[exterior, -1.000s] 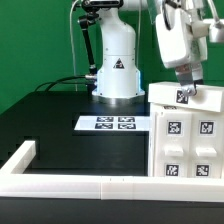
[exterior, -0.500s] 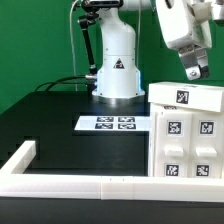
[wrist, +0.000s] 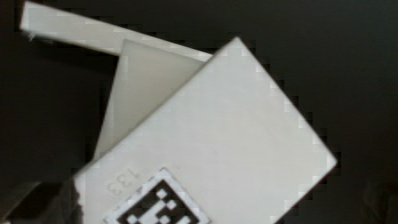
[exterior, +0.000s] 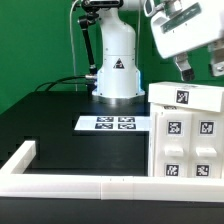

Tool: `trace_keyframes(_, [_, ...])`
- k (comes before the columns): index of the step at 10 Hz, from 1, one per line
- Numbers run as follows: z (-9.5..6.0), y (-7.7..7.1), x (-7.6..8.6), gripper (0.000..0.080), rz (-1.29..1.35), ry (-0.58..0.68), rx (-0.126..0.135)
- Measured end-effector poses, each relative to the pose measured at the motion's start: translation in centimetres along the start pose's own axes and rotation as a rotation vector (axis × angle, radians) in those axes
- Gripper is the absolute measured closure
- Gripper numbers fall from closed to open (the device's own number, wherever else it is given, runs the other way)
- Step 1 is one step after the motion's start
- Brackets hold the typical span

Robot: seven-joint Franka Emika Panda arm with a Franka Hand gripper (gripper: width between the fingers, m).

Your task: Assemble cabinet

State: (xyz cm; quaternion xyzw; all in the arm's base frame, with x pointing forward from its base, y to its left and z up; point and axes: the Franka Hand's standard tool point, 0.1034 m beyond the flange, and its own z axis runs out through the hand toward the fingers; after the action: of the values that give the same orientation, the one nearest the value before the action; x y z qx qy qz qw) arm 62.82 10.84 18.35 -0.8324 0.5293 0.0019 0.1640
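The cabinet [exterior: 185, 135] is a large white box at the exterior view's right, with black-and-white tags on its top and front faces. My gripper [exterior: 199, 70] hangs in the air above its top, apart from it, with the fingers spread and nothing between them. In the wrist view I look down on the cabinet's white top [wrist: 214, 130] and one tag [wrist: 169, 203]. A dark finger [wrist: 32, 205] shows at the picture's edge.
The marker board [exterior: 112, 123] lies flat on the black table in front of the arm's white base [exterior: 116, 70]. A long low white border rail [exterior: 80, 184] runs along the table's front and turns up the exterior view's left side [exterior: 20, 158].
My gripper has risen from the cabinet's top, where it stood by the top tag, and now hangs higher up with its fingers apart. The cabinet has not moved.
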Motion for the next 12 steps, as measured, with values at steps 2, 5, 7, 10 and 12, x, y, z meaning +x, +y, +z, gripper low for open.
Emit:
trace_keyframes(2, [0.03,-0.26,-0.07,0.0002,-0.132,-0.005,-0.009])
trace_keyframes(5, [-0.05,-0.12,0.25,0.0002,-0.494,0.016,-0.034])
trace_keyframes(7, [0.01,-0.11,0.31,0.0002,-0.784,0.016,-0.058])
trace_keyframes(10, [0.52,0.11,0.09,0.0002,-1.217,-0.042,-0.146])
trace_keyframes(12, [0.54,0.13,0.34,0.0002,-1.361,-0.050,-0.146])
